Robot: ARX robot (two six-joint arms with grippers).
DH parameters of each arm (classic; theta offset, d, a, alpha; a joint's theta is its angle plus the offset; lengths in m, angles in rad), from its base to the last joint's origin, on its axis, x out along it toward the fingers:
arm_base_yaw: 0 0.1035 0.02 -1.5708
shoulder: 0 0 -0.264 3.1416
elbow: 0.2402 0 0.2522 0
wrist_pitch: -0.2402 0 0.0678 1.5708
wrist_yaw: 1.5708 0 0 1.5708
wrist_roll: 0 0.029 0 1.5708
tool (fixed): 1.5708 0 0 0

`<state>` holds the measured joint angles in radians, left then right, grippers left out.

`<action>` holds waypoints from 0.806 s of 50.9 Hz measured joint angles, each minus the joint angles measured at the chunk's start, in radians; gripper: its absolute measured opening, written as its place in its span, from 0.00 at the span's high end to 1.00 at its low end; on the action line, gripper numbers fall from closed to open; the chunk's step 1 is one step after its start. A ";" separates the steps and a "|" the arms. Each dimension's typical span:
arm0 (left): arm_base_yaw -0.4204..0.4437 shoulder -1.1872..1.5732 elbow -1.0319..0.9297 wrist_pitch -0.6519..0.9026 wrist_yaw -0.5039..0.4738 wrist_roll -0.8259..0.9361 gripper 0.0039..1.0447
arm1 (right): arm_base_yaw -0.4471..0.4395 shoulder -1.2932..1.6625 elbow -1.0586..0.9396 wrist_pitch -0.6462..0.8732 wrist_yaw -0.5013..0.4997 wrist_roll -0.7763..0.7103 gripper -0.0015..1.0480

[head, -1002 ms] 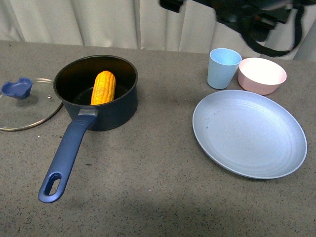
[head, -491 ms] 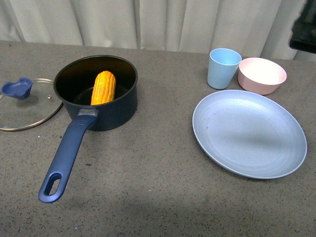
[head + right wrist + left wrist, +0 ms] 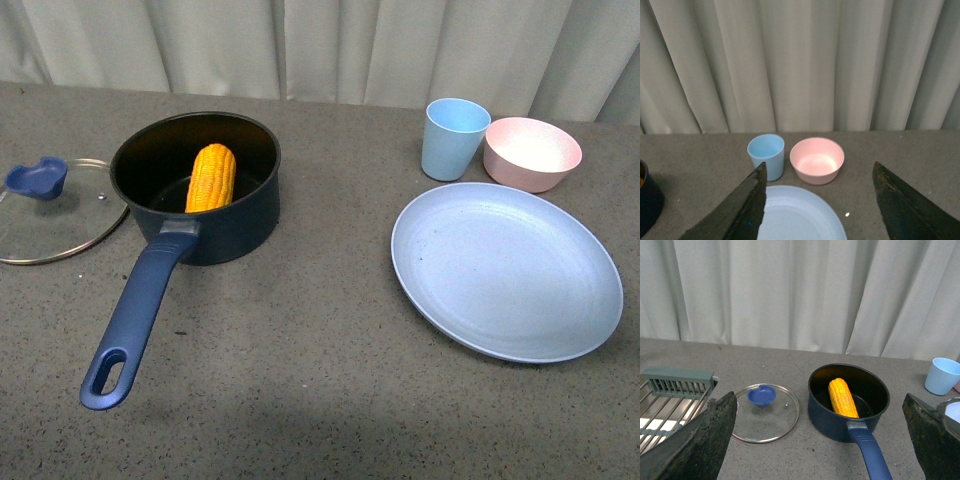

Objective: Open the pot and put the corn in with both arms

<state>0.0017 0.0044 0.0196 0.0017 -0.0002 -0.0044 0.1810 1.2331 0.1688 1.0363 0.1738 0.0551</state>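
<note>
The dark blue pot (image 3: 240, 215) stands uncovered at the left of the table, its long handle (image 3: 135, 310) pointing toward the front edge. The yellow corn (image 3: 211, 177) lies inside it, leaning on the inner wall. The glass lid (image 3: 60, 230) with a blue knob (image 3: 36, 177) rests flat on the table to the pot's left. Neither arm shows in the front view. In the left wrist view my left gripper (image 3: 819, 394) is open, held back from the pot (image 3: 827, 417) and corn (image 3: 843, 397). My right gripper (image 3: 818, 164) is open and empty, facing the cup and bowl.
A large pale blue plate (image 3: 505, 270) lies at the right. Behind it stand a pale blue cup (image 3: 453, 138) and a pink bowl (image 3: 531, 153). A dish rack (image 3: 670, 400) sits left of the lid. White curtains hang behind the table.
The right arm, seen at the upper right of the front view a second ago, has withdrawn out of that view. Pot, corn and lid have not moved.
</note>
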 joint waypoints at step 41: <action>0.000 -0.001 0.000 0.000 0.000 0.000 0.06 | -0.179 -0.647 -0.163 -0.463 -0.172 -0.052 0.99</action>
<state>0.0017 0.0032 0.0196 0.0017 -0.0002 -0.0048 0.0025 0.5858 0.0055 0.5732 0.0017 0.0029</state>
